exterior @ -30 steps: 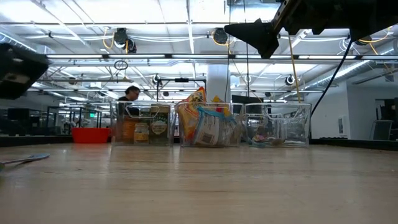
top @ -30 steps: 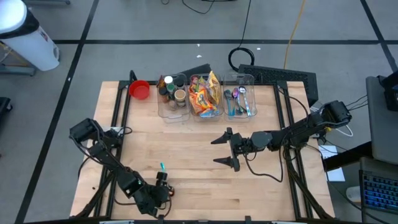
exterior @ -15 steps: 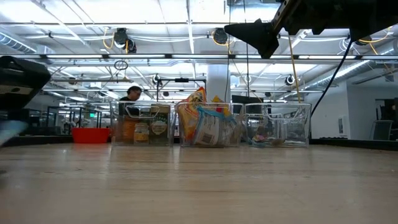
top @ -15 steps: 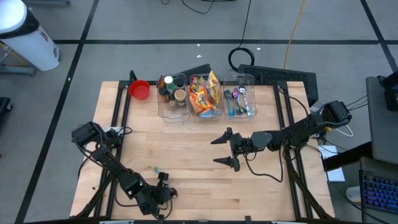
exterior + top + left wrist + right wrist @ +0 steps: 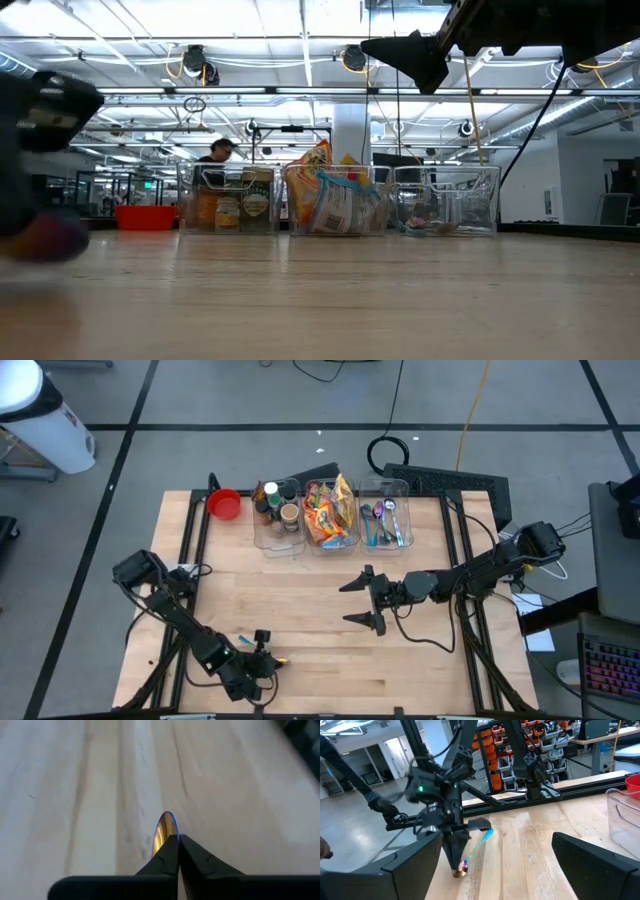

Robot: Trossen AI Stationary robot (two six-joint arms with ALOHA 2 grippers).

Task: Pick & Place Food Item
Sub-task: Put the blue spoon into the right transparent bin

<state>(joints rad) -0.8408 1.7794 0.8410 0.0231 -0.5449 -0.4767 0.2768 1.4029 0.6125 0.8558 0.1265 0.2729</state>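
Note:
My left gripper (image 5: 264,652) is low over the table's near left part, shut on a small spoon with a golden bowl (image 5: 164,831) and a teal handle (image 5: 485,837). The high view shows the teal handle (image 5: 243,640) on the gripper's left and the golden bowl (image 5: 281,661) on its right. My right gripper (image 5: 362,603) hangs open above the table's middle, level, holding nothing. Food items sit in clear bins at the far edge: jars (image 5: 278,512) and snack packets (image 5: 330,512). My left gripper pinches the spoon between its two fingertips (image 5: 176,851), close behind the golden bowl (image 5: 461,869). The fingers slant down from above. The bowl is low at the table just past the tips, and the teal handle slants up away from it. Whether the bowl rests on the wood, I cannot tell.
A third clear bin (image 5: 386,520) with utensils stands right of the snack bin. A red bowl (image 5: 225,504) sits at the far left. Bare wood lies between the bins and both grippers. A keyboard (image 5: 445,482) lies beyond the far edge.
My left gripper has shut and taken hold of the spoon that lay just beyond its tips. The spoon has turned about: its teal end has swung toward the table's left and near edge, and it now stands tilted in the fingers.

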